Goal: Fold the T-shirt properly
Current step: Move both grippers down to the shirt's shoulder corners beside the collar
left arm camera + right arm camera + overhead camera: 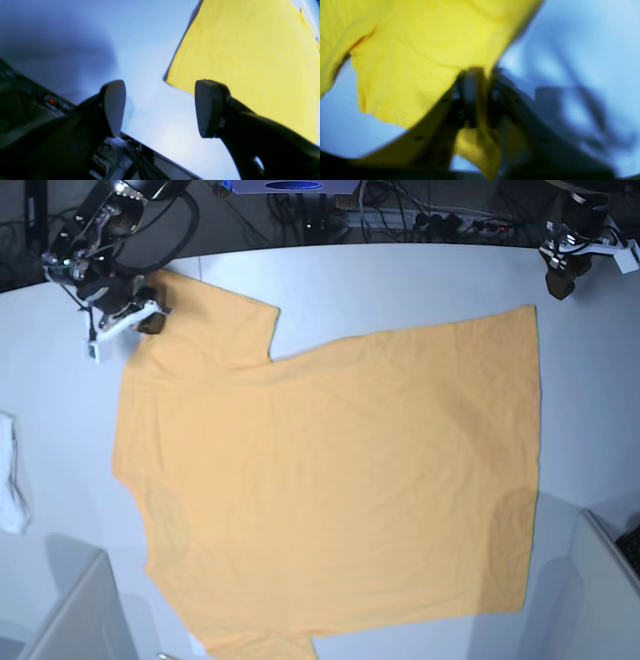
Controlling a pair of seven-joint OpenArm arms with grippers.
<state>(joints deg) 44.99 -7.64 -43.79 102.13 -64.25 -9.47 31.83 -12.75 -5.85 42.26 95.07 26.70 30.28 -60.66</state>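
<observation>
The light-orange T-shirt lies spread flat on the white table, sleeves toward the left and hem toward the right. It looks yellow in both wrist views. My right gripper is at the far-left sleeve and is shut on a fold of the sleeve cloth, which is pinched at the right gripper. My left gripper is open and empty, off the far-right hem corner. In the left wrist view the left gripper sits beside the shirt's corner, apart from it.
A small white cloth lies at the table's left edge. Grey bin walls stand at the near left and near right. Cables and a power strip run behind the table.
</observation>
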